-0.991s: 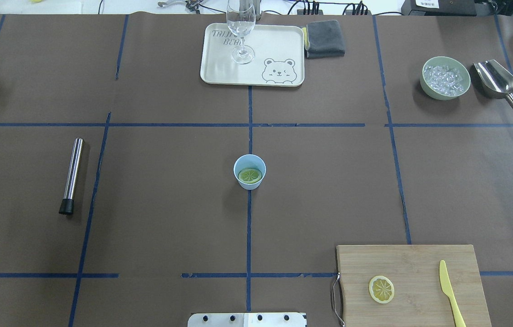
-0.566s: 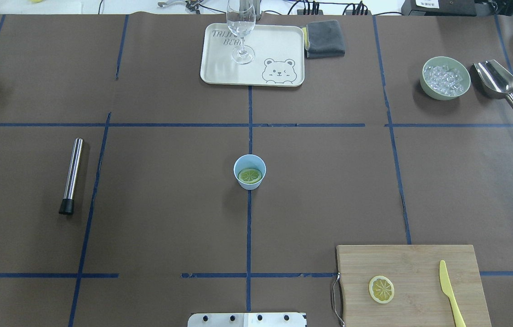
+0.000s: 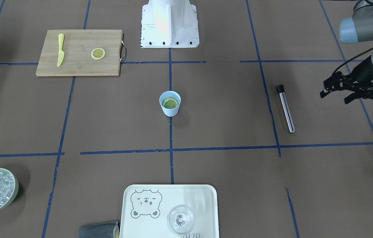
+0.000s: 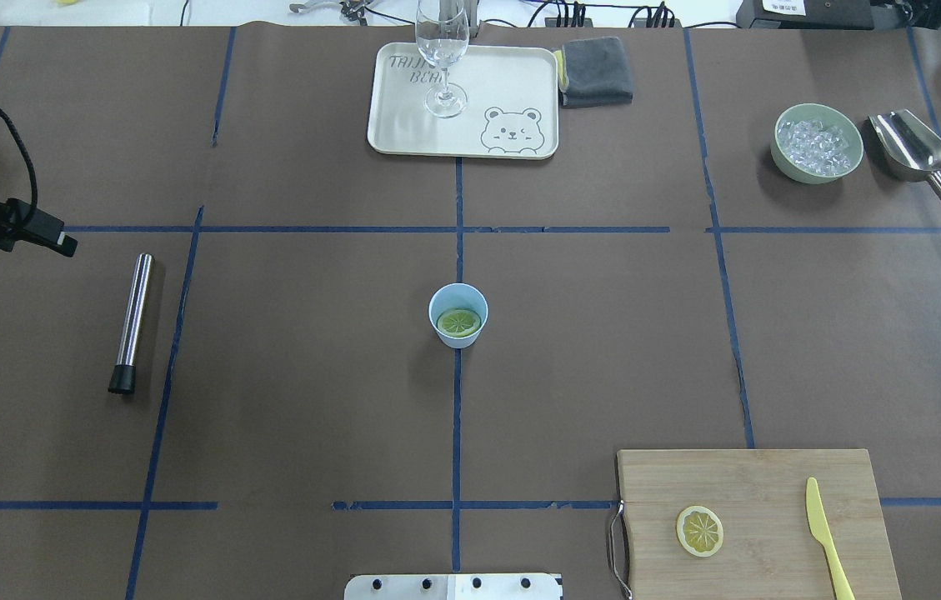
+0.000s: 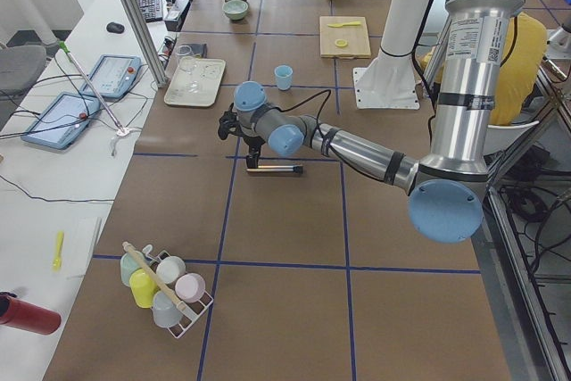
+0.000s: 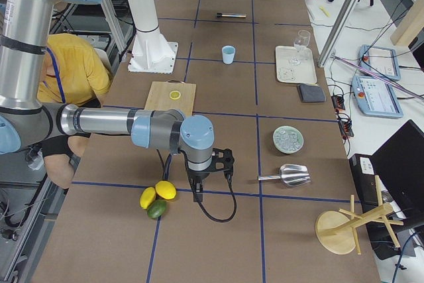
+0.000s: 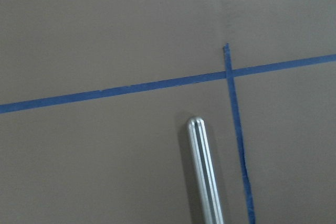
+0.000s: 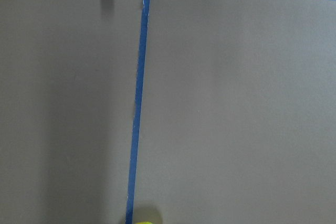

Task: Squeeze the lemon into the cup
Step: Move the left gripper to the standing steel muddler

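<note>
Steel muddler point(image 4: 131, 321): left claw point(image 3: 333, 96) just arrived nearby, spread, likely to crush lemon point(image 4: 458, 322) in cup point(image 4: 445, 298); right claw point(image 6: 211, 180) open.

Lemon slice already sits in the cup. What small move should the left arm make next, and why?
Probably lower the left gripper onto the black-capped steel rod and grasp its shaft. The lemon lies flat inside the cup, and nothing is pressing it. The rod lies free on the table, and the gripper hovers beside it, fingers apparently apart and holding nothing.
</note>
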### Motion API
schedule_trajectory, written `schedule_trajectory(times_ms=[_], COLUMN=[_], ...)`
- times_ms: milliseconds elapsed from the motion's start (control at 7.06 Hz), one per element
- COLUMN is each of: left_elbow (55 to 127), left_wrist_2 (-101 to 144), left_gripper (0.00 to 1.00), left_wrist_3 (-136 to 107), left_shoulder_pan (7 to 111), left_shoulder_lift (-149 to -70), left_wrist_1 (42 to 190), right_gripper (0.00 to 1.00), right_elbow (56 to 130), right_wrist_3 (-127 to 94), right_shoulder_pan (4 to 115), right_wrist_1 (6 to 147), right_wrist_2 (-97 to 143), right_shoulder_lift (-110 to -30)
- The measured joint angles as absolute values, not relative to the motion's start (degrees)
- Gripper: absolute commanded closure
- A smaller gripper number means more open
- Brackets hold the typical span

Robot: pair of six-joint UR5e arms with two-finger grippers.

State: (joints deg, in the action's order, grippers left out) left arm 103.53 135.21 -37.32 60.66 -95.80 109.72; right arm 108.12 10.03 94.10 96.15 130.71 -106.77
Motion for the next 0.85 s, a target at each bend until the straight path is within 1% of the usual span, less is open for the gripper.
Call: schedule_trajectory(times_ms=[566,849], left_elbow=[103.1,101.8], left_wrist_2=[129.8,125.7], left_gripper=[0.0,0.0], left_wrist_3=[-39.2,-39.6], left_shoulder_pan=[58.4,58.3], left_shoulder_lift=[-105.0,-106.9], left_wrist_1=[110.3,112.1], right_gripper=[0.0,0.0], right_elbow=[108.3,108.3], right_wrist_3=[10.1,10.1], right_shoulder_pan=[96.3,96.9], right_wrist_1=[96.1,96.1], right_wrist_2=[132.6,133.0], right_shoulder_lift=[-107.1,-107.1])
